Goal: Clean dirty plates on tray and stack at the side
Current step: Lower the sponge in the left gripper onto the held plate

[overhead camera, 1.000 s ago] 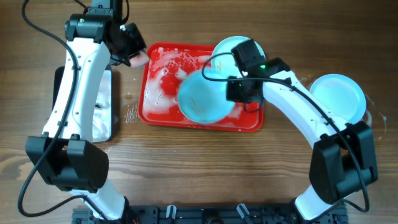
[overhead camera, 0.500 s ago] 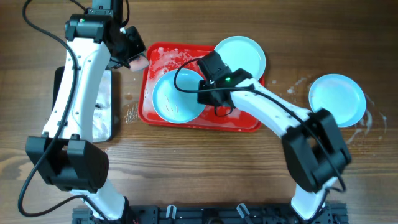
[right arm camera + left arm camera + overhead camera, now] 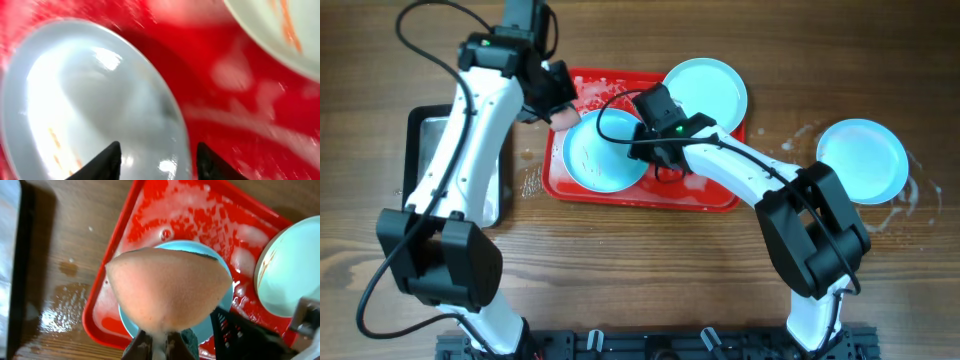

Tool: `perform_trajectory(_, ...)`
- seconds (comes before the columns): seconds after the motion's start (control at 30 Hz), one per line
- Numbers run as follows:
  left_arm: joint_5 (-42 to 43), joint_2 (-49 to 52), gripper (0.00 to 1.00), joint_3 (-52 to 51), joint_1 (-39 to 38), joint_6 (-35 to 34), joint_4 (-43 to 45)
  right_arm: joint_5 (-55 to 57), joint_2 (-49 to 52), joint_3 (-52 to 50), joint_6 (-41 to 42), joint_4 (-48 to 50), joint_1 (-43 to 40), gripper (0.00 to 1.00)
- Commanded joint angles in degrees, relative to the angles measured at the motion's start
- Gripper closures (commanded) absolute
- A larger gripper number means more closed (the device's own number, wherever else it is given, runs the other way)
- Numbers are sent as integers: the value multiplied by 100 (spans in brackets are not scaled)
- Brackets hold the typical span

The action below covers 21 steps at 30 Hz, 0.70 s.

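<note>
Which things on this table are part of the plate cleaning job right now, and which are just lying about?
Job in hand:
red tray
plate in the tray
plate at the tray's far right corner
plate aside on the table
sponge held by the left gripper

Lying about:
grey metal pan
splashes of water on the table
</note>
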Motion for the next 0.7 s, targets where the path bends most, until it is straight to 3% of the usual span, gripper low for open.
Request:
perform_trajectory(0.0, -120, -35, 96, -94, 37, -387, -15, 96, 37, 107, -848, 367, -151, 53)
perform_trajectory(0.07, -118, -35, 96, -94, 101, -767, -68, 382, 42, 107, -1329, 435, -286, 56)
perform_trajectory(0.4, -122, -31, 96, -199, 50, -896, -122, 103, 369, 107, -2938, 892, -323, 63)
perform_trajectory(0.67, -120, -31, 96, -260, 50, -953, -81, -74, 525, 107, -3268, 1058, -275, 70)
